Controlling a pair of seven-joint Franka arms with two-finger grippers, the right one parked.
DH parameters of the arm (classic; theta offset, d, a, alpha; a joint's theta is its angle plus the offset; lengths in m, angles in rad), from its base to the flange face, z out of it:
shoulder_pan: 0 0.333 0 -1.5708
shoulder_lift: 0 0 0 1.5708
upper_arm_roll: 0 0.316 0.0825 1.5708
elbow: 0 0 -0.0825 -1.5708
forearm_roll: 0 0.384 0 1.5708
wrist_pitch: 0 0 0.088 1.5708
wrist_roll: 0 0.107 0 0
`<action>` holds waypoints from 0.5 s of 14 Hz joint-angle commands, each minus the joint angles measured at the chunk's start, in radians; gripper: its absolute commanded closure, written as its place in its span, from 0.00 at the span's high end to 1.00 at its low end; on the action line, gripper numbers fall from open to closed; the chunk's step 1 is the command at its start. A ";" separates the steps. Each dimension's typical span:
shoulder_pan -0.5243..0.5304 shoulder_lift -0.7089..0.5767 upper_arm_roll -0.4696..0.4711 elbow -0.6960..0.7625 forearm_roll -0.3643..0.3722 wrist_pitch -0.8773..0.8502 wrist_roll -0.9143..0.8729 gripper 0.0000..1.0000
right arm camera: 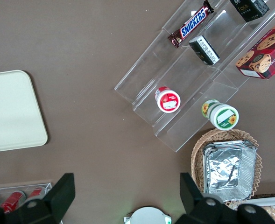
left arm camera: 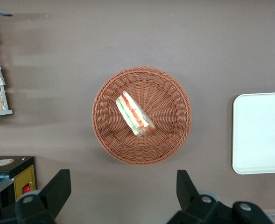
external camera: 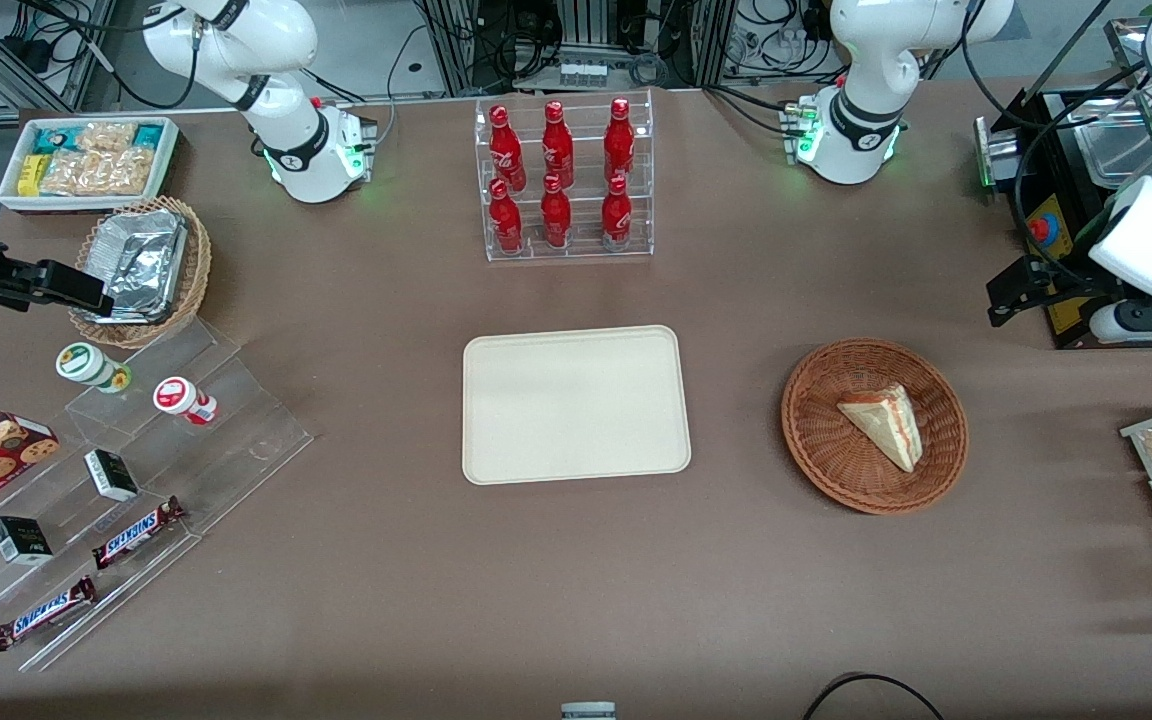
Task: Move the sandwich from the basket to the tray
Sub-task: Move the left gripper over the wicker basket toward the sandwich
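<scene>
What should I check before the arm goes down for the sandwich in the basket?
1. Sandwich lies in the basket, uncovered: ok.
2. End effector open, fingers wide apart: ok.
3. End effector holds nothing: ok.
4. End effector over the sandwich: not ok, it hangs high, off past the basket's rim.
5. Tray bare, room to set down: ok.
6. Path from basket to tray free of other things: ok.

The brown counter [external camera: 386, 560] is carrying the tray [external camera: 576, 405] at its middle. The basket [external camera: 821, 440] is sitting beside the tray toward the working arm's end. The bottle rack [external camera: 568, 180] is standing farther from the front camera than the tray. The gripper [left arm camera: 123, 196] is hanging over the counter near the basket, fingers [left arm camera: 58, 186] spread.
</scene>
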 commanded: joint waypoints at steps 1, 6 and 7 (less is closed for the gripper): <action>0.000 0.011 -0.001 0.042 -0.010 -0.036 0.041 1.00; -0.005 0.029 -0.001 -0.018 0.001 0.017 0.046 1.00; -0.006 0.023 0.000 -0.080 0.002 0.077 0.043 1.00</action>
